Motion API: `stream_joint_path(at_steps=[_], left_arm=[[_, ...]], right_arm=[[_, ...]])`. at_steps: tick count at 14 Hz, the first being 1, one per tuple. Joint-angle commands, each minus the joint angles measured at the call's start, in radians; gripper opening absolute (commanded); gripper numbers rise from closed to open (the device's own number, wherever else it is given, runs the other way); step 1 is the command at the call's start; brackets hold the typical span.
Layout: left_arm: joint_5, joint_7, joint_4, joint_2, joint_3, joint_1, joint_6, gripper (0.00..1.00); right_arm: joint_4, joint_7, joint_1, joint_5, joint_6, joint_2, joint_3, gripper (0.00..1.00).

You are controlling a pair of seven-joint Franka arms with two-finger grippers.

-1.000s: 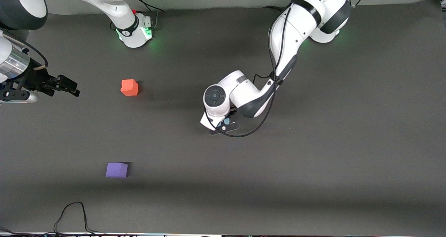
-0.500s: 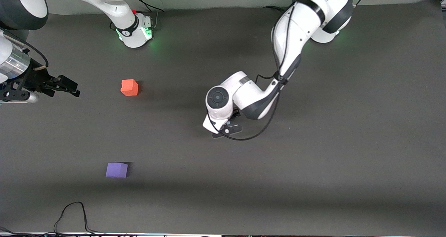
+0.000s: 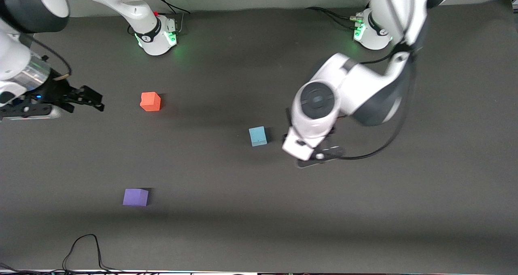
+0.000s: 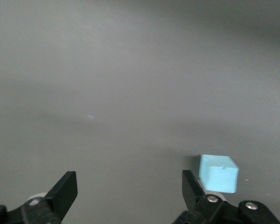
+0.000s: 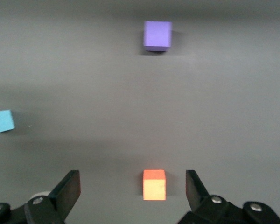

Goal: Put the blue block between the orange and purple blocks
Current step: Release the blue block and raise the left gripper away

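- The purple block (image 3: 135, 197) is sitting on the dark tabletop (image 3: 251, 218), nearest the front camera, toward the right arm's end.
- The blue block (image 3: 257, 136) is resting alone mid-tabletop, untouched.
- The left end effector (image 4: 129, 196) is hanging over the tabletop just beside the blue block, fingers spread and holding nothing.
- The orange block (image 3: 150, 101) is lying farther back.
- The right end effector (image 5: 132, 191) is moving high above the tabletop toward the orange block, fingers spread wide.

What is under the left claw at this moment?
Only bare dark table shows between the open fingers of the left claw. The blue block sits on the table beside it, untouched. In the front view the wrist housing covers the spot directly beneath.
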Motion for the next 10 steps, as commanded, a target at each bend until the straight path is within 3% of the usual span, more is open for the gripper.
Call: stream_joint_path(at_steps=[1, 4, 8, 10], left_arm=[[-0.057, 0.212, -0.232, -0.214, -0.007, 0.169, 0.005, 1.0], [-0.056, 0.391, -0.303, -0.314, -0.004, 0.314, -0.043, 1.0], [-0.056, 0.605, -0.424, -0.441, 0.004, 0.479, -0.049, 1.0], [-0.054, 0.677, -0.524, -0.519, 0.101, 0.455, -0.005, 1.0]], right_arm=[[0.101, 0.042, 0.111, -0.013, -0.005, 0.085, -0.003, 1.0], [0.196, 0.212, 0.258, -0.011, -0.005, 0.187, -0.003, 1.0], [0.439, 0.303, 0.419, -0.007, 0.002, 0.427, -0.003, 1.0], [0.545, 0.405, 0.475, -0.008, 0.005, 0.539, -0.003, 1.0]])
